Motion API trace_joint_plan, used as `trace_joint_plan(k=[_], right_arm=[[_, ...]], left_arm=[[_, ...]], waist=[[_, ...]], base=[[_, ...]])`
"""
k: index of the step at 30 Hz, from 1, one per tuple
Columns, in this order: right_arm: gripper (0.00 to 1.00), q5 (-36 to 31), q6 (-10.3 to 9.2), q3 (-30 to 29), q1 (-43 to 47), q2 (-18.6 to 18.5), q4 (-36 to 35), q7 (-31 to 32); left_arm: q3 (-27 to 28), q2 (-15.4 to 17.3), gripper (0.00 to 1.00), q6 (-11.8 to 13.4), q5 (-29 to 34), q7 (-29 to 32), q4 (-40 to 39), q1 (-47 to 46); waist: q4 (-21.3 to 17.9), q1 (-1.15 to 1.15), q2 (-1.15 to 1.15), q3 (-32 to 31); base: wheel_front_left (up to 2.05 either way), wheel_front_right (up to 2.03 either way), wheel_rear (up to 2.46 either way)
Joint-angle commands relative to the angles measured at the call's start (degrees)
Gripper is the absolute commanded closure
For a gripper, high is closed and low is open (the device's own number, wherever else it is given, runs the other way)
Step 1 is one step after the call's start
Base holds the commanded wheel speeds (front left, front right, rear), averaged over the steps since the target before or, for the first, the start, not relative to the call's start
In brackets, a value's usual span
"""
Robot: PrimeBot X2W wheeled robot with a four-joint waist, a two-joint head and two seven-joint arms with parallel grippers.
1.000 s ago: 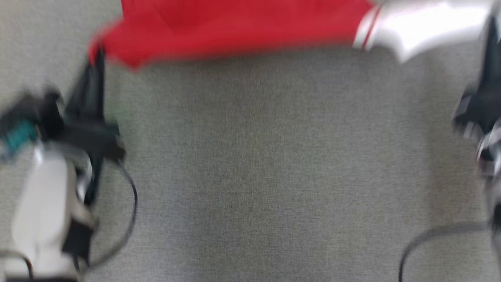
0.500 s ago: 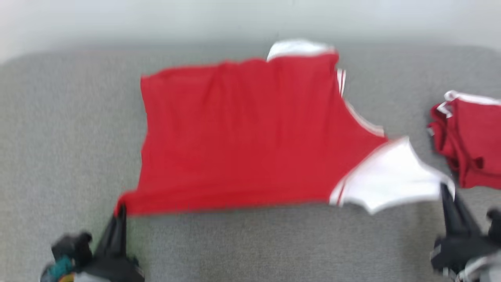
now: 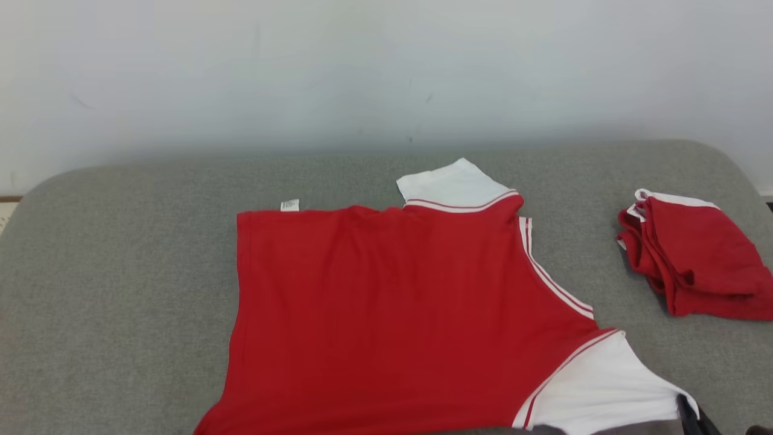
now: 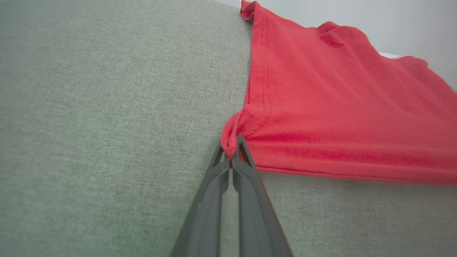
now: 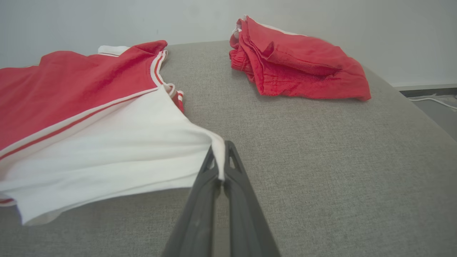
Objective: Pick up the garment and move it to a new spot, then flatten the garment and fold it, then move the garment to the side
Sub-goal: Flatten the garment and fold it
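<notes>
The shirt (image 3: 374,314) lies crosswise, stretched between closed jaws: left jaws on hem corner (image 4: 237,130), right jaws on white sleeve (image 5: 107,153).

Nothing is legible: the white tag (image 3: 290,205) on the red garment (image 3: 374,314) is too small to read.

A broad surface covered in grey woven fabric (image 3: 121,272) is seen, its corners rounded and its edges softly padded. Directly behind the surface a plain pale wall (image 3: 386,72) is found, marked by a few faint scuffs and small dark specks. A soft shadow is cast where the wall meets the surface's far edge. Beyond the right end of the surface, lower down, a grey floor (image 5: 446,114) is visible, with a white cable (image 5: 442,103) laid on it, and a pale skirting board (image 5: 421,86) is run along the wall's foot. The surface is lit evenly and diffusely.
</notes>
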Motion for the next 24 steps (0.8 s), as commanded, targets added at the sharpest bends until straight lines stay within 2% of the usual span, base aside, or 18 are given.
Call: trace_joint_plan(k=[1, 13, 24], right_arm=[[1.0, 0.57, -0.61, -0.82, 1.17, -0.52, 0.31, -0.07], [1.0, 1.29, -0.59, 0.05, 6.0, -0.68, -0.79, -0.07], [1.0, 1.27, -0.39, 1.81, 2.44, 0.35, -11.43, -0.04]], left_arm=[[0.75, 1.45, 1.0, 1.34, -1.03, -0.07, -0.2, 2.11], [-2.77, 1.29, 1.0, 3.47, -4.02, -0.07, -2.21, 7.86], [-6.5, 0.97, 1.0, 1.94, -2.38, -0.07, -9.5, 3.59]], waist=[[0.57, 0.02, 0.01, -1.36], [1.88, 0.02, 0.01, -3.03], [3.84, 0.02, 0.01, -0.51]], base=[[0.0, 0.0, 0.0], [0.0, 0.0, 0.0], [0.0, 0.0, 0.0]])
